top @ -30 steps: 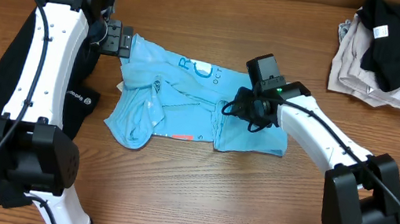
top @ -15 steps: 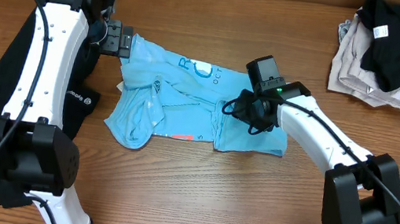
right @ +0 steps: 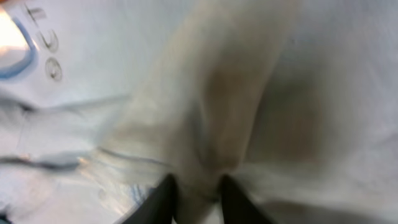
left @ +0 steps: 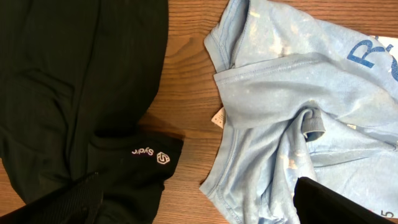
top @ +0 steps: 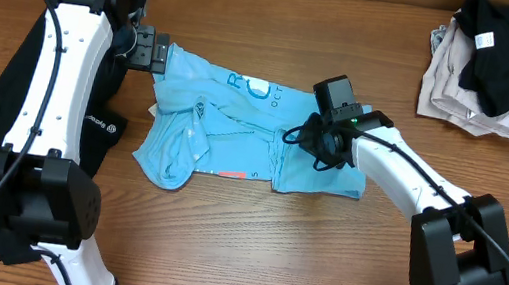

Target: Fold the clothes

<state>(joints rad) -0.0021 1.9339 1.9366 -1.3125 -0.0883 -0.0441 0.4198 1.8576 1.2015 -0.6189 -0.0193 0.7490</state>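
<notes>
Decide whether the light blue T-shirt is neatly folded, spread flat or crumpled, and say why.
Crumpled: the T-shirt lies bunched with uneven overlapping folds, and the right gripper pinches a ridge of its cloth.

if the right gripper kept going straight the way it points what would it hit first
The light blue T-shirt: the right gripper pinches a fold of it, so it would likely press deeper into that cloth.
</notes>
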